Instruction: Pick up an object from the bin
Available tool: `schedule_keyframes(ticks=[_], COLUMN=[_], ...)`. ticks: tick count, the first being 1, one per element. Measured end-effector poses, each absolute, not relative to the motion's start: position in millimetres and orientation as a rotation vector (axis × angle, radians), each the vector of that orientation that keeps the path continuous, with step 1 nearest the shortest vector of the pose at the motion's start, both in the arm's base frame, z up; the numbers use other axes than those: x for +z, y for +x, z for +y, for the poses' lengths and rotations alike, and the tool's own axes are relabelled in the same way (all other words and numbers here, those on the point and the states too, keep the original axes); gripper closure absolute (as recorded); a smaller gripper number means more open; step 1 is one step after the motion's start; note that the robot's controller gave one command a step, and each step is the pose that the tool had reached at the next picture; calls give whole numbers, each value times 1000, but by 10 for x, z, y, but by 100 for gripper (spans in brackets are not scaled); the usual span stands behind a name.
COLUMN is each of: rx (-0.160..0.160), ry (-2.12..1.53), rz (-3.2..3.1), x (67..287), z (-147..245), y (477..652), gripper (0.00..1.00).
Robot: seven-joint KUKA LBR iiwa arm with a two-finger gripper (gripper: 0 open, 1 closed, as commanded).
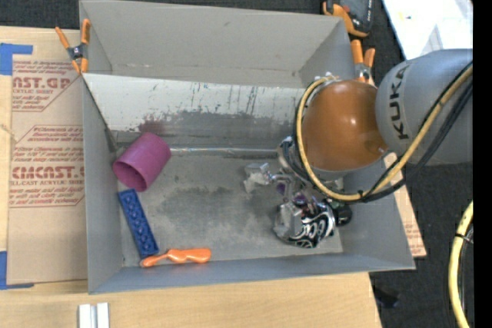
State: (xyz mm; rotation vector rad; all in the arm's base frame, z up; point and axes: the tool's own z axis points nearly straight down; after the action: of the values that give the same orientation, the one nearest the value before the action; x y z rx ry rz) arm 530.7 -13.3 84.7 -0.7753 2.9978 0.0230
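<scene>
The gripper (296, 213), open or closed I cannot tell, should go straight down over the black-and-white thing (314, 228) at lower right.

The arm (434, 107) runs off the right edge. Its orange cover (342, 127) hides the right side of the bin (207, 42). The small black-and-white thing (314, 226) below the cover is too cluttered to identify.

The bin floor (211, 200) is open in the middle; purple cup (142, 160), blue studded bar (137, 223) and orange tool (177, 256) (perhaps a brush) block the left, a small heap (306, 225) the right.
</scene>
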Motion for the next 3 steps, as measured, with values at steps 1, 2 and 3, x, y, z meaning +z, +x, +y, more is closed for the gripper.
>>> schedule_keyframes(ticks=[1,2,3], rx=[37,42,77], ry=[-597,-676,-727], rz=[3039,3025,3028], x=[764,720,673], z=[-510,-854,-1129], y=[5447,5551,5602], gripper=[0,0,0])
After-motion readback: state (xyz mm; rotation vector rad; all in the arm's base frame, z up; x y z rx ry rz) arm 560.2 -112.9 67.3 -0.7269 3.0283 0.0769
